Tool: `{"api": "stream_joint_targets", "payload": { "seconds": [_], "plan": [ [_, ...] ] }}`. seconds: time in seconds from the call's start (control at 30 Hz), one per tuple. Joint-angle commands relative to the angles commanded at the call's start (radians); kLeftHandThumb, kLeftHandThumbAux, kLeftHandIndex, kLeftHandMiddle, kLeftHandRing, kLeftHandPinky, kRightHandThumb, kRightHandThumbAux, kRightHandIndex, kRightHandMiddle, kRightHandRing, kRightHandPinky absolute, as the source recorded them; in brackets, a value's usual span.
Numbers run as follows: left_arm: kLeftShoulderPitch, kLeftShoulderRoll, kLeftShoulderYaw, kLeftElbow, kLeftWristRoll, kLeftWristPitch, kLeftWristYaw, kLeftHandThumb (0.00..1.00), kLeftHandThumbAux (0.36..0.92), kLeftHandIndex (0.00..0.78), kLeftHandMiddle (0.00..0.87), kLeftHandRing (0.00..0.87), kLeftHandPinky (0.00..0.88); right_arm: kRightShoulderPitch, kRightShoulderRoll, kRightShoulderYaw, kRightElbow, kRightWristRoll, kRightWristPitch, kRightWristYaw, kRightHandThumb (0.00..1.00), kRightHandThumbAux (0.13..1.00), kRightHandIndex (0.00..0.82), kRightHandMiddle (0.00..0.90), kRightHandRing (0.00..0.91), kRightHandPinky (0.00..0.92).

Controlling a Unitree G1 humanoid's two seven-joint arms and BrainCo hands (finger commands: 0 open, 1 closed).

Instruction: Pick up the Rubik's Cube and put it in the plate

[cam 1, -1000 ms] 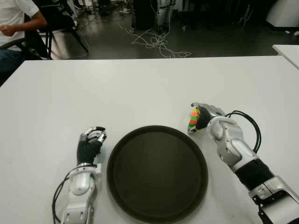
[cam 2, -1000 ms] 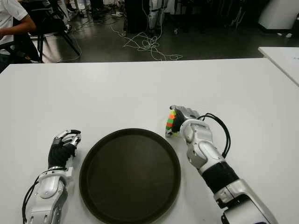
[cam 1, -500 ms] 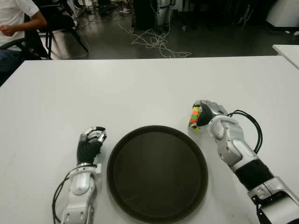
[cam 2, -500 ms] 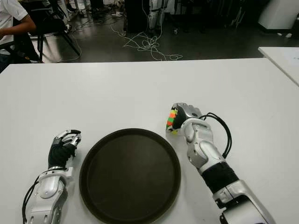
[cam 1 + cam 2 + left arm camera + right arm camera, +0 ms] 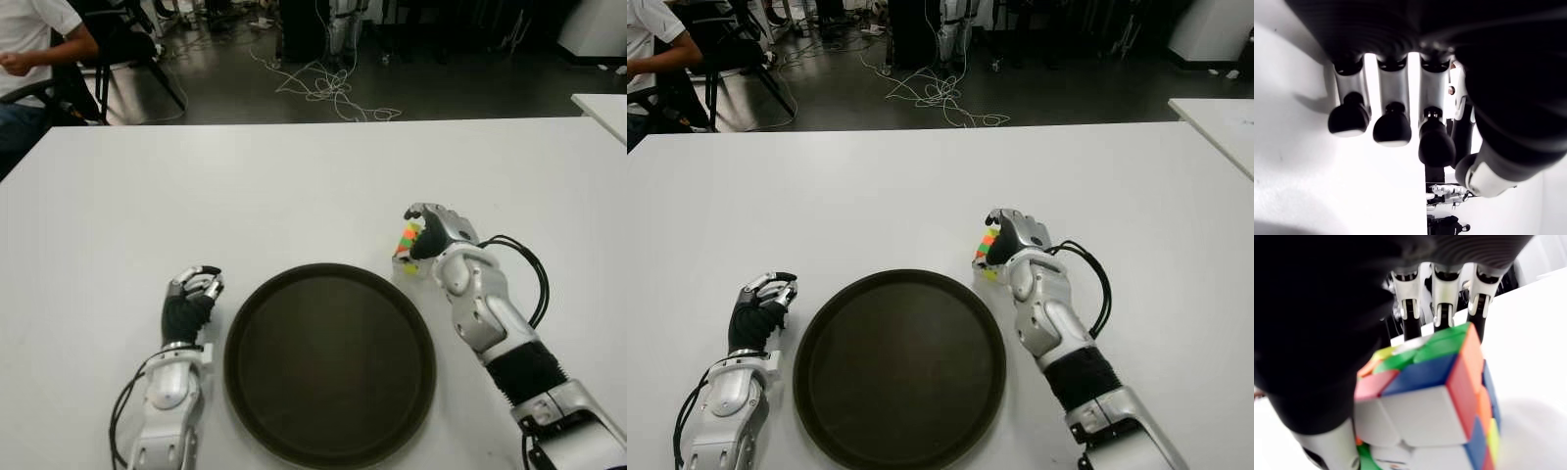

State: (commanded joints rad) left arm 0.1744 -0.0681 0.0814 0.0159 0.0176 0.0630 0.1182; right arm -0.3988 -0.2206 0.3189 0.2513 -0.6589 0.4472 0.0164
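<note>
Cube [image 5: 409, 242] just beyond plate's [image 5: 245, 377] right rim

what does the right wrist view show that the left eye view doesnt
Only the right wrist view shows the Rubik's Cube close up, its blue, white, green and red stickers, with the right hand's fingers curled behind it. Only the left eye view shows the plate, the left hand beside it, and a seated person beyond the table. Both show the right hand around the cube.

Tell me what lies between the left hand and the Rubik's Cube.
The plate lies between the left hand and the Rubik's Cube, which the right hand reaches around, in the eye views.
</note>
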Motion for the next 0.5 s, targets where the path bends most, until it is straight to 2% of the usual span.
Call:
{"api": "stream_joint_targets", "payload": {
  "seconds": [0.17, 0.33, 0.5],
  "plan": [
    [0.0, -0.001, 0.0, 0.002, 0.005, -0.005, 0.007, 0.711, 0.704, 0.444, 0.818, 0.827, 0.82, 0.003, 0.004, -0.009, -0.007, 0.014, -0.007, -0.008, 0.001, 0.842, 0.55, 0.715, 0.739, 0.742],
    [-0.001, 0.0, 0.0, 0.004, 0.007, -0.005, 0.008, 0.711, 0.704, 0.444, 0.817, 0.83, 0.823, 0.007, 0.007, -0.017, -0.011, 0.026, -0.017, -0.016, 0.0, 0.839, 0.585, 0.741, 0.771, 0.755],
    [-0.002, 0.0, 0.001, 0.006, 0.005, -0.005, 0.005, 0.711, 0.704, 0.444, 0.814, 0.828, 0.82, 0.012, 0.011, -0.026, -0.012, 0.037, -0.041, -0.032, 0.0, 0.87, 0.605, 0.746, 0.771, 0.751]
  ]
}}
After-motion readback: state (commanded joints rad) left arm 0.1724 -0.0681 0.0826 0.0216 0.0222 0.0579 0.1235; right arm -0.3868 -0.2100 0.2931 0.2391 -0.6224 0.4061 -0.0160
